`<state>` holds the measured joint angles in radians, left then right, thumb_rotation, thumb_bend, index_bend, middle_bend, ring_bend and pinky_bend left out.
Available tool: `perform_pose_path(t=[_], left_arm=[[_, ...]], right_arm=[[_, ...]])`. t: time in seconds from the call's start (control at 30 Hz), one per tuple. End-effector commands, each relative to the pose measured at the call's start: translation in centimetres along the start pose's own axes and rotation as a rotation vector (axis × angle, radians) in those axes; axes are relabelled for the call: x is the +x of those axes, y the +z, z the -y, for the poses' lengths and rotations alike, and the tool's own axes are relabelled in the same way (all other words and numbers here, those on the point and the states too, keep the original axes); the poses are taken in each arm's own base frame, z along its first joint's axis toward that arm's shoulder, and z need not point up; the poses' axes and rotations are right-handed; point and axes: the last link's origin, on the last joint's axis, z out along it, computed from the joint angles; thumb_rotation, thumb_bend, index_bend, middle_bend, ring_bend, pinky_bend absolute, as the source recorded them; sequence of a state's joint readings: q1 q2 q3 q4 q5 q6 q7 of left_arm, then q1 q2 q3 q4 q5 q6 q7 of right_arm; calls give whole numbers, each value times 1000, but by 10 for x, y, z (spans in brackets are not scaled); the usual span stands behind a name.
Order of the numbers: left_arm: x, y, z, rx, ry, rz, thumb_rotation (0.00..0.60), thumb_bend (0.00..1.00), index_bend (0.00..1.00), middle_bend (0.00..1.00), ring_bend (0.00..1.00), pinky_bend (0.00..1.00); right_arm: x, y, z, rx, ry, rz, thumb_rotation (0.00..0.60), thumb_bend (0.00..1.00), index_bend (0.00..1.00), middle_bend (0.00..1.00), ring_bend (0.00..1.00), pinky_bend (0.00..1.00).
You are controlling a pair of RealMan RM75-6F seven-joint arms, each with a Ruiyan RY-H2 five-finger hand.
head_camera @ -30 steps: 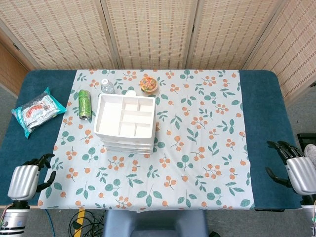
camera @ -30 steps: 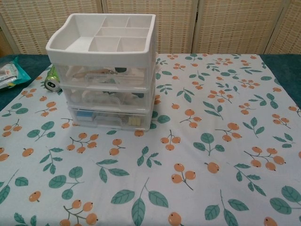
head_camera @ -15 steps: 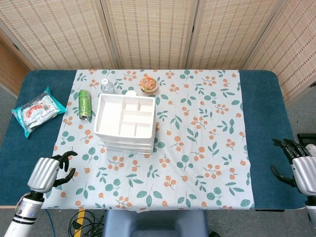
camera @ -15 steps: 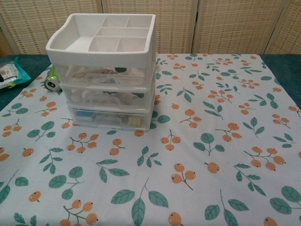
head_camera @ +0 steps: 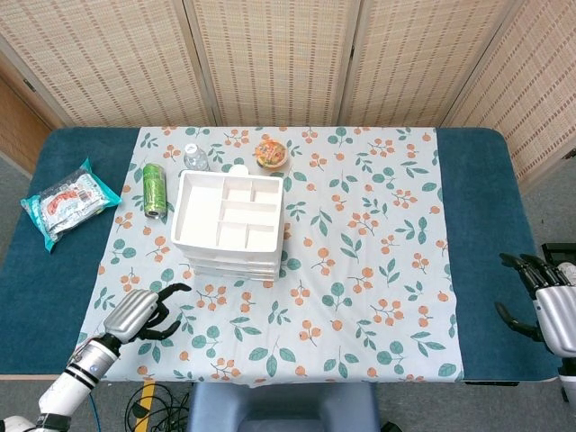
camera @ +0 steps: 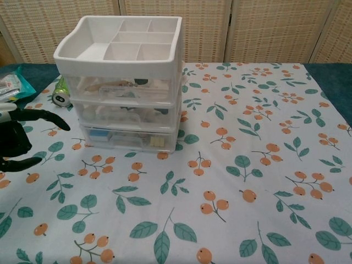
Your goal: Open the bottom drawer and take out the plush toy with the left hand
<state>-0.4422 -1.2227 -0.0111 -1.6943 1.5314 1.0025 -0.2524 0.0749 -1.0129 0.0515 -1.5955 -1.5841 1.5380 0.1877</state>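
No writing legible — left hand point(head_camera: 142, 313) hovers, fingers spread and empty, near the white plastic three-drawer organizer point(camera: 125, 88); right hand point(head_camera: 547, 301) likewise splayed.

left robot hand point(head_camera: 142, 312) moved inward over tablecloth point(head_camera: 360, 234), now nearer drawers point(camera: 129, 118)

Bright, even overhead light fills both views; shadows stay soft, focus sharp, with no glare

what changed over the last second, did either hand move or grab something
The left hand moved inward over the tablecloth toward the drawer unit, fingers apart, holding nothing. The right hand drifted slightly outward. The bottom drawer stayed closed.
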Motion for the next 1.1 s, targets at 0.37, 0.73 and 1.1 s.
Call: perform_pose_path(t=[0.37,0.73,1.1], left_arm=[[-34,42,-34,14,-380,366,600,397,0,960,1000,1000],[-41,71,-46,50,-498,420,600,439,0,960,1000,1000],[-53,87,-46,130,-620,402,600,448,0,959,1000,1000]], right_arm=[[0,1,2,1,0,-2,600,334,138,268,222,222],[0,3,1,-1,3,-5,600,334,138,268,231,222],[3,3,0,-1,1,-21,600,334,138,268,231,223]])
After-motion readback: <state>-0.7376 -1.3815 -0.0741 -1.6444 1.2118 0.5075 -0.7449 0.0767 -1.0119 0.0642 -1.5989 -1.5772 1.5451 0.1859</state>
